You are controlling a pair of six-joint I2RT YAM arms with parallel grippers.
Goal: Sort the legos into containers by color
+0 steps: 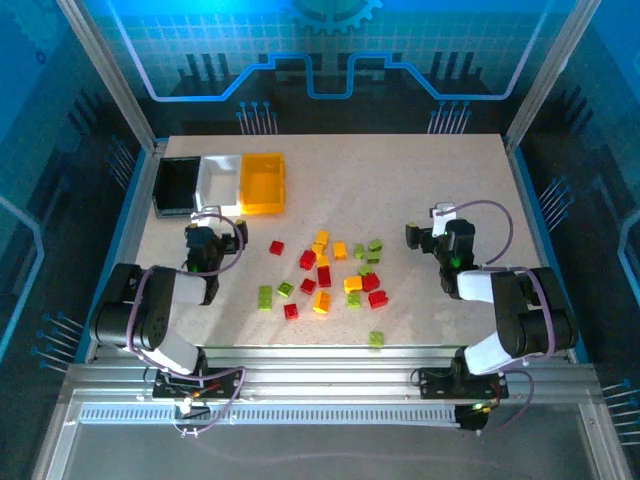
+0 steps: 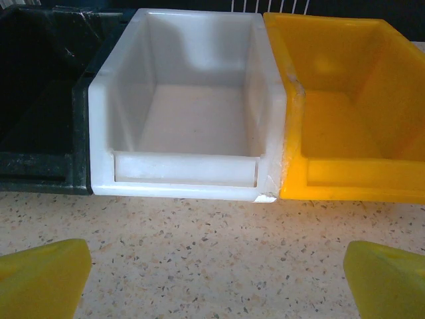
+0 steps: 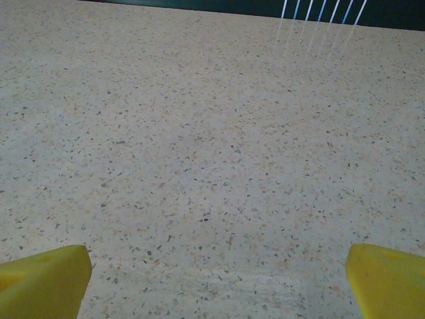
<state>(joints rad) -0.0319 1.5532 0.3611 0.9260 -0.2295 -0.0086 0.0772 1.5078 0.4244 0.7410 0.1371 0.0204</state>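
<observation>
Plastic bricks, the legos [image 1: 330, 272], lie scattered in red, yellow-orange and lime green at the middle of the table [image 1: 450, 170], with one green brick [image 1: 376, 339] off on its own toward the near edge. We judge them light, rigid and smooth-sided. Each should be pinched low and square across two flat opposite faces, or it may squirt out. Several in the cluster touch, so we would begin with the outliers. None sits in a bin yet.

The containers stand in a row at the far left corner, side against side: black bin [image 1: 177, 185], white bin [image 1: 220, 180], yellow bin [image 1: 262, 182]. The white and yellow are visibly empty; the black is too dark inside to tell.

Our left gripper [image 2: 216, 279] faces the white bin just ahead of it, jaws spread wide and holding nothing. Our right gripper [image 3: 216, 282] hovers over bare tabletop right of the bricks, likewise wide and empty.
</observation>
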